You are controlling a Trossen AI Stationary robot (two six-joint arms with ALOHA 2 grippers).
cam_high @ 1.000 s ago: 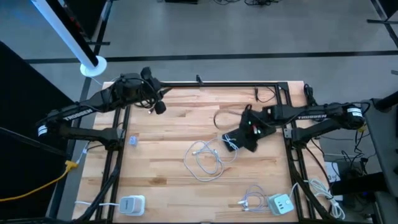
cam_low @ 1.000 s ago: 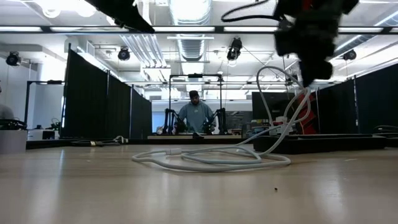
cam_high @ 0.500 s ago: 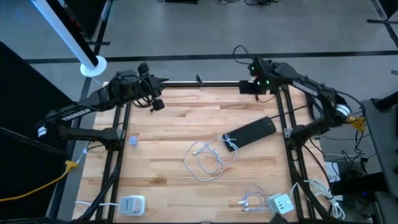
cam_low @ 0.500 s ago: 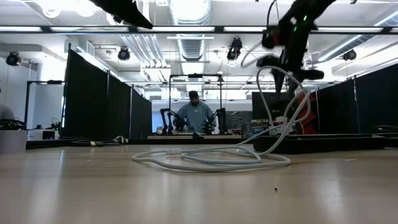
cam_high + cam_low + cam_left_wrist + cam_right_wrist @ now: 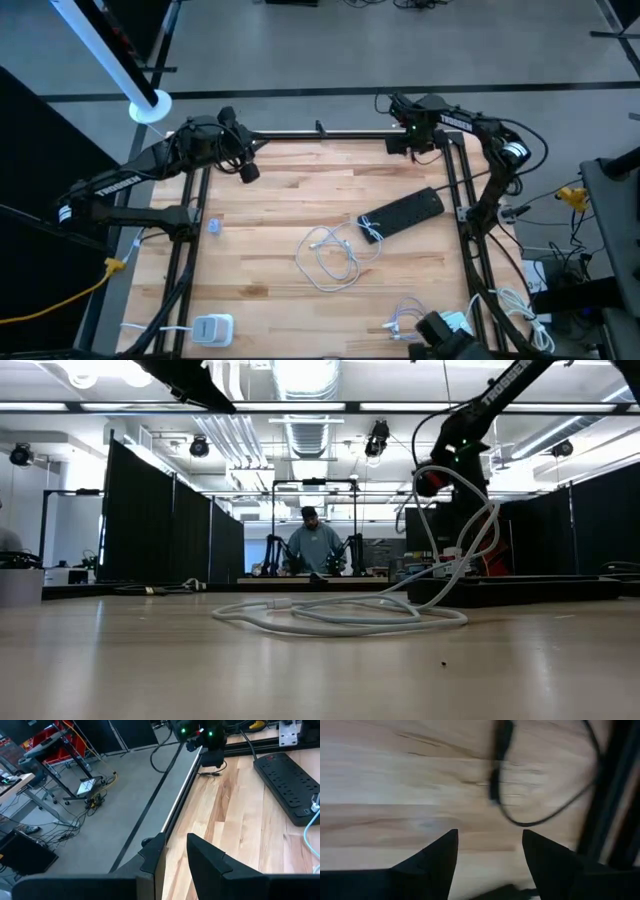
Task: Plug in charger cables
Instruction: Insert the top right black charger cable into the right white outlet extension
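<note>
right pincer (image 5: 489, 851) open above black cable (image 5: 501, 775)

left hand (image 5: 243, 165) narrowly parted, right hand (image 5: 412, 143) open

Table: a light wooden table (image 5: 280, 200) with a dark frame along its edges.
Power strip: a black power strip (image 5: 402, 212) lies tilted on the wood, nearer to the right gripper (image 5: 404, 143) than to the left gripper (image 5: 246, 168).
White cable: a white cable (image 5: 335, 256) lies in loose loops, one end touching the power strip.
Black cable: a thin black cable (image 5: 535, 795) lies on the wood just under the right gripper.
Charger blocks: a white charger block (image 5: 212, 328) on the left arm's side, a second charger block (image 5: 456, 326) on the right arm's side, both well apart from the grippers.
</note>
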